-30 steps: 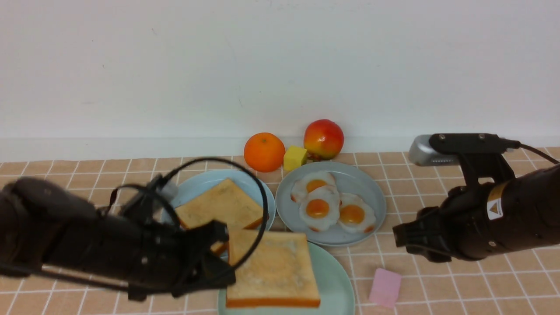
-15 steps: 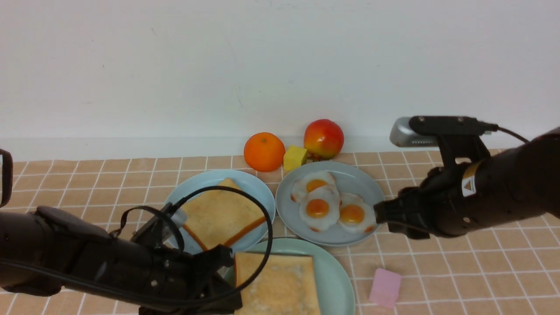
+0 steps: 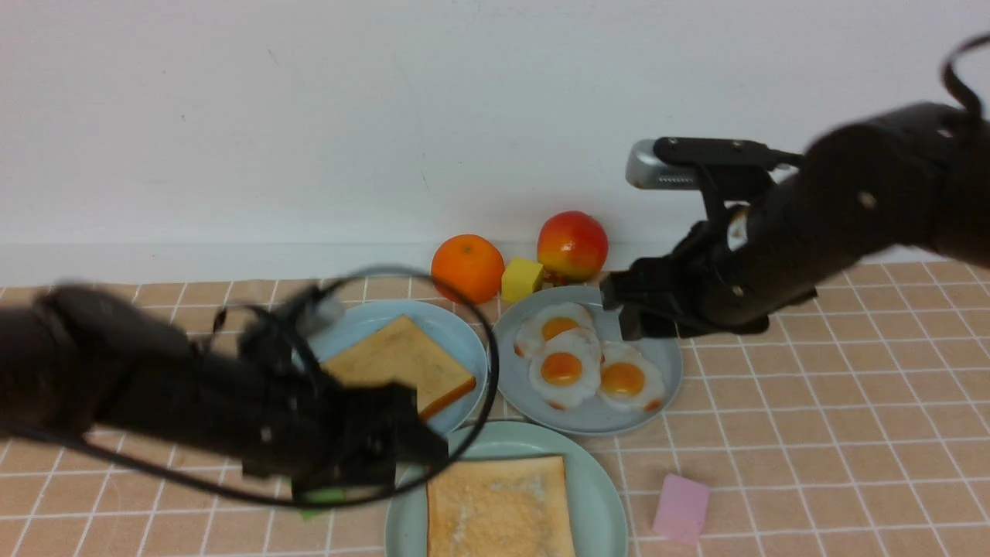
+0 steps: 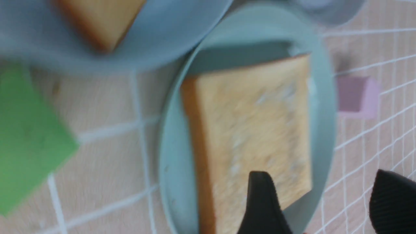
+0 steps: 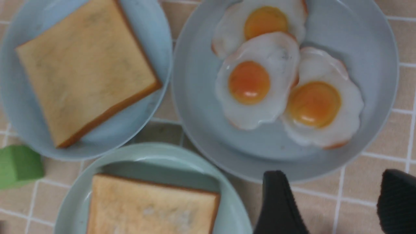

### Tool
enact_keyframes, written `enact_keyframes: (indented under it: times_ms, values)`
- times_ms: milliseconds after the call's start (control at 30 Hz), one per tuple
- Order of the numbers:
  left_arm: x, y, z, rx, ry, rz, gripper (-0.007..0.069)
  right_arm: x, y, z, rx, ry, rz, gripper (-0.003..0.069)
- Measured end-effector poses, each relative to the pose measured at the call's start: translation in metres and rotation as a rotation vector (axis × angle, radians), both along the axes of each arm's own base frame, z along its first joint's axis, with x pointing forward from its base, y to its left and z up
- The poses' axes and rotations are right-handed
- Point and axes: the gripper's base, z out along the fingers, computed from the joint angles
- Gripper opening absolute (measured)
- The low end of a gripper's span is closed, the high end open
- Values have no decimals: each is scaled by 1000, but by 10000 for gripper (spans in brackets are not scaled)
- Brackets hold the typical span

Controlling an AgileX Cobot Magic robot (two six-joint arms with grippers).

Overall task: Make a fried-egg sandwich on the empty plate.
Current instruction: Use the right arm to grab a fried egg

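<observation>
The right gripper (image 5: 334, 182), jaws spread wide and holding nothing, hangs at the edge of the grey-blue plate (image 5: 195, 97) in the centre of the front view, just short of three overlapping eggs. The middle fried egg (image 5: 256, 81) lies on top of the other two. Lower left in that view, the left gripper (image 4: 321, 182), likewise wide open and empty, hovers over the rim of the mint-green plate (image 4: 175, 162). This plate sits at the bottom centre and carries one toast slice (image 4: 253, 123) lying flat, with no egg on it yet. A second toast slice (image 5: 84, 68) waits on the light blue plate (image 5: 159, 42), up and to the left. The eggs are thin, glossy and stacked, so a pinch could slip off or drag a neighbour along, and a low approach could catch the plate rim. The left arm sits close to the drop-off spot and may crowd the right arm's path. Everything rests on a peach tiled surface (image 3: 812, 402) with white grid lines. A pink block (image 3: 681, 507) and a green block (image 5: 19, 165) lie loose on it, and an orange (image 3: 467, 268), a yellow cube (image 3: 521, 278) and a red-and-yellow fruit (image 3: 572, 244) line the plain white wall (image 3: 309, 116).
</observation>
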Motion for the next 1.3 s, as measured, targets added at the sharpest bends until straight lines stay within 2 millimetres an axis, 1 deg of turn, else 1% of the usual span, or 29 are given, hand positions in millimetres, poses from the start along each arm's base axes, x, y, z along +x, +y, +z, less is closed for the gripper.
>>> enact_keyframes:
  times_ms: [67,100,133,167,200,233,267,300,333,367,433,467,500,533,633,700,867,1300]
  values:
    - [5,2,27,70,-66,-44,428,20,-2,-11,16,57,-3,421]
    - [5,2,30,63,-67,-39,425,21,-2,-12,25,66,-5,421]
    - [7,5,46,118,-104,-59,400,30,-4,-18,38,86,0,421]
    - [7,6,51,133,-113,-61,391,32,-4,-20,54,97,-1,421]
    - [7,8,59,159,-120,-57,369,39,-4,-25,77,113,2,421]
    - [3,15,77,225,-168,-56,304,48,-5,-35,117,136,6,421]
    - [-1,18,84,253,-194,-56,259,53,-6,-42,145,154,2,421]
    - [-1,19,86,258,-199,-56,259,53,-6,-42,140,150,11,421]
    - [-6,22,93,281,-235,-61,211,58,-7,-51,163,172,7,421]
    - [-16,22,102,309,-292,-90,143,64,-11,-60,191,188,6,421]
    - [-32,17,111,332,-390,-157,49,71,-15,-74,228,211,-6,421]
    - [-40,14,111,334,-419,-187,8,74,-16,-78,247,218,-13,421]
    - [-43,12,112,336,-437,-202,-4,75,-17,-80,253,220,-17,421]
    - [-55,4,110,330,-470,-250,-13,79,-20,-86,273,225,-24,421]
    - [-65,-5,100,330,-473,-313,-13,83,-20,-92,289,204,-25,421]
    - [-66,-7,96,331,-466,-323,-13,86,-20,-93,294,188,-31,421]
    - [-64,-8,97,329,-488,-312,-13,89,-21,-96,290,161,-40,421]
    - [-63,-8,97,327,-496,-306,-13,98,-18,-116,347,167,-115,421]
